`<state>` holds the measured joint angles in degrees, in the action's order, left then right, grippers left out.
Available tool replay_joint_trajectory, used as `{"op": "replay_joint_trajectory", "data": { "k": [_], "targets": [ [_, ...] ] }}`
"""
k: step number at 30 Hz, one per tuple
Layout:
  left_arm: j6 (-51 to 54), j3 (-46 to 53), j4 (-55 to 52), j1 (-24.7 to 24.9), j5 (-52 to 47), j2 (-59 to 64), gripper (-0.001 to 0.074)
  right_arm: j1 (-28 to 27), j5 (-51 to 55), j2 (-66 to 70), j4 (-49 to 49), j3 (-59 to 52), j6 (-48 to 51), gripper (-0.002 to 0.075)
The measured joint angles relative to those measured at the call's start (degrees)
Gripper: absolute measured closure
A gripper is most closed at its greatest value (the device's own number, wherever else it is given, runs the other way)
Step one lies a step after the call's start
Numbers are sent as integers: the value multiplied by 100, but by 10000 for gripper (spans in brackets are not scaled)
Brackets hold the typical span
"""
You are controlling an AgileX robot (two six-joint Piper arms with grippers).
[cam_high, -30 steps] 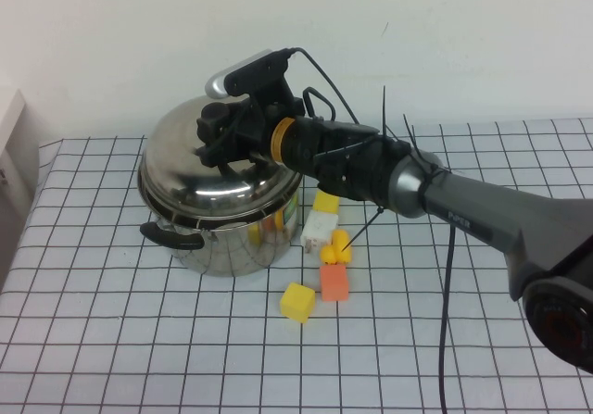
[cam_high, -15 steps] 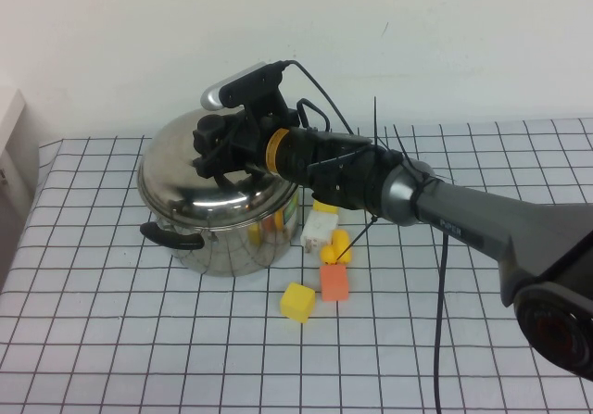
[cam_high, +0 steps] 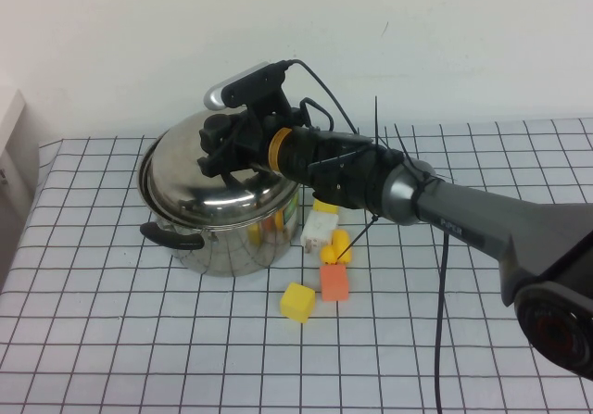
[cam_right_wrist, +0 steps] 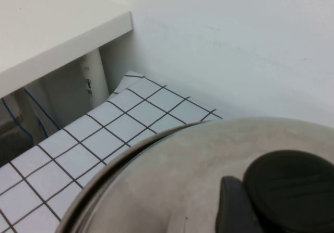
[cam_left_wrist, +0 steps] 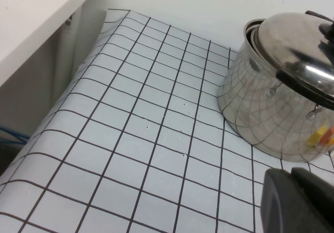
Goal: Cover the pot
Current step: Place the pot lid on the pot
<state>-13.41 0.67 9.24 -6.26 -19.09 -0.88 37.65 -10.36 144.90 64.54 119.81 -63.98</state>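
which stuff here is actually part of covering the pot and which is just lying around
Part of the job:
- pot
- domed steel lid, tilted on the pot
- right pincer, shut on the lid's black knob

Just lying about:
- yellow block
- orange block
- white block
- small yellow pieces
- left pincer, low over the table, away from the pot

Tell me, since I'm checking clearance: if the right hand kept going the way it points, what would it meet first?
The right hand is at the black knob of the lid on the pot, so it would likely press into the knob and lid. The left hand sits aside.
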Motion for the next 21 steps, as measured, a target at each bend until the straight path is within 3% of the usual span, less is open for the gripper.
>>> {"op": "replay_joint_trajectory", "data": {
  "k": [21],
  "targets": [
    [0,0,0,0,0,0,738,30,-124,0,-128,10,194,371]
  ]
}}
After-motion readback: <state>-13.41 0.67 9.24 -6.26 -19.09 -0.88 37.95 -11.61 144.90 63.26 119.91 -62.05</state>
